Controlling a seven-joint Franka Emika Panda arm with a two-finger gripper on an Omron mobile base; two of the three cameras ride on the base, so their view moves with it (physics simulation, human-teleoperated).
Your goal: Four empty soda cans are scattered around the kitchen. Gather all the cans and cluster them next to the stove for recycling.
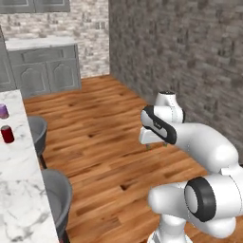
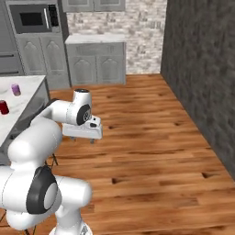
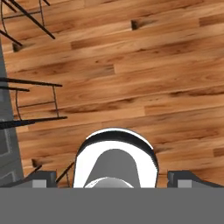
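Floor [image 1: 109, 142]: wood planks, brown, bit shiny, dark knots.
Side wall [image 1: 190, 52]: rough grey brick, matt.
Back wall [image 2: 142, 32]: pale stone bricks, bumpy.
Island top [image 1: 19, 190]: white marble w/ grey veins, smooth, glossy.
Cabinets [image 2: 96, 62]: grey painted, matt, smooth.
Red can [image 1: 7, 134]: shiny red side, silvery metal top.
Purple can [image 1: 4, 111]: smooth, pinkish.
Stool seats [image 1: 59, 194]: grey, smooth, plastic-looking; legs [image 3: 30, 83] thin black metal.
Microwave [image 2: 34, 18]: black, glossy front.

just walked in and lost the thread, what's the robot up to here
Nothing is being handled right now. The arm is folded in over the wooden floor, and its end effector points down at the boards with the fingers apart and nothing between them. Two soda cans stand on the marble counter off to the robot's left: a red can and a purplish-pink can just beyond it.
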